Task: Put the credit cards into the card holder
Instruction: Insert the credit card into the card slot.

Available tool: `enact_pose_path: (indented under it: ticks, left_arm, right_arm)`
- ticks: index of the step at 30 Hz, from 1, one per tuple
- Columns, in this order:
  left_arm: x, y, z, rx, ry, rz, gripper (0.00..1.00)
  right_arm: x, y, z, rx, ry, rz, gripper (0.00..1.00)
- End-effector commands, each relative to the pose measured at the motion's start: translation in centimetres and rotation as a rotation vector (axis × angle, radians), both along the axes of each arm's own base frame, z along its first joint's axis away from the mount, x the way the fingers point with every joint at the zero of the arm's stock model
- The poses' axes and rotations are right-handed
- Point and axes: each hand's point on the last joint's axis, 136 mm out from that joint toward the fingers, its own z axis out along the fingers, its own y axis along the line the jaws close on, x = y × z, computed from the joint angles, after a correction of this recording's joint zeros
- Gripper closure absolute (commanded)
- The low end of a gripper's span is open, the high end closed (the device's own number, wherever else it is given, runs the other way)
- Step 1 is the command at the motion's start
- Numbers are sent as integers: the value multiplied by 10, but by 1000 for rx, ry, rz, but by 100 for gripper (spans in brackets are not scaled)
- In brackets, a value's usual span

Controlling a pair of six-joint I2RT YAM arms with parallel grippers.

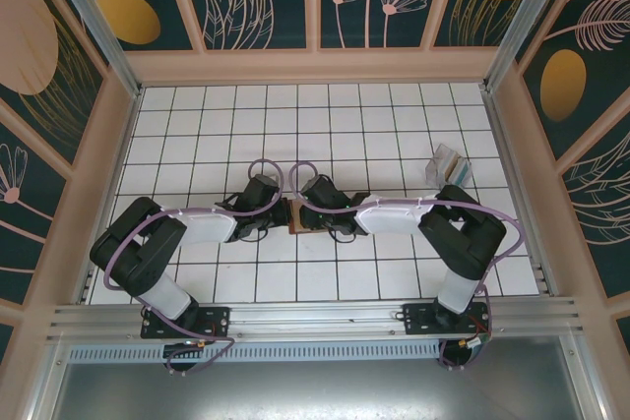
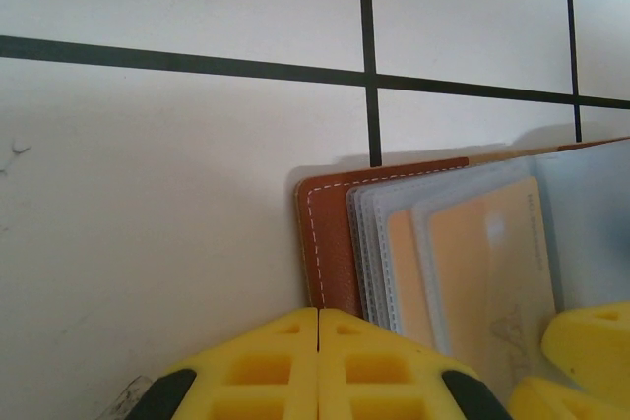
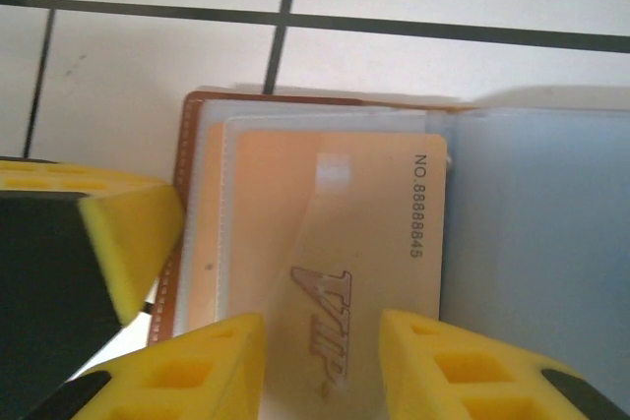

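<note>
Where the jaws of the left gripper [image 2: 317, 327] meet, they are clenched flat together with nothing between them. Their tips bear on the near edge of the open holder [image 2: 330, 243]. In my judgement they pin it so that it neither slides nor folds shut.

The jaws of the right gripper [image 3: 322, 341] stand parted and released, one finger to either side over the near end of a peach card [image 3: 335, 213] marked VIP. That stance looks suited to nudging the card home, not carrying it.

The card lies square on the clear sleeves [image 2: 379, 243]; whether it sits fully in a pocket I cannot tell. A second card [image 2: 402, 282] shows under a sleeve nearer the brown cover.

The holder rests mid-table [image 2: 177, 194] between both grippers. A striped packet [image 1: 448, 161] lies well apart, right and rearward.
</note>
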Motion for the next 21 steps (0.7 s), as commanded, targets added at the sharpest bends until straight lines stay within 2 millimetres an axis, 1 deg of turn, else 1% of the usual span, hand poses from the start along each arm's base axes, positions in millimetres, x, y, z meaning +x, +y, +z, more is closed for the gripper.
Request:
enact_pose_path:
  ticks: [1,4,8,9,12,14,16,18,21]
  left_arm:
    - [-11,17,-20,93,62,21,92]
    - [-11,19,-20,102,65,25,92]
    - [-9,17,-19,99,59,20,92]
    - [-7,16,-17,100,58,19,92]
    - [-7,13,-12,81,46,19,91]
    - [-7,14,-12,72,43,22,90]
    - [-8,14,-11,73,44,21,88]
    - [-10,15,-10,69,43,26,84]
    - [-12,16,-6,44,33,32,72]
  right_arm:
    - [-5,-33,-11,-129,-4,-45,64]
    - [-7,-43,-12,-149,-6,-65,63]
    - [-10,-43,-5,-117,-6,-66,62]
    - [-10,-41,0,-98,-11,-64,61]
    - [-9,-32,22,-27,-37,-43,59]
    - [-8,-30,35,6,-56,-41,58]
    - [-6,-35,41,13,-60,-58,57]
    - [-4,-45,40,4,-50,-77,57]
    - [-2,-63,34,-27,-41,-112,57]
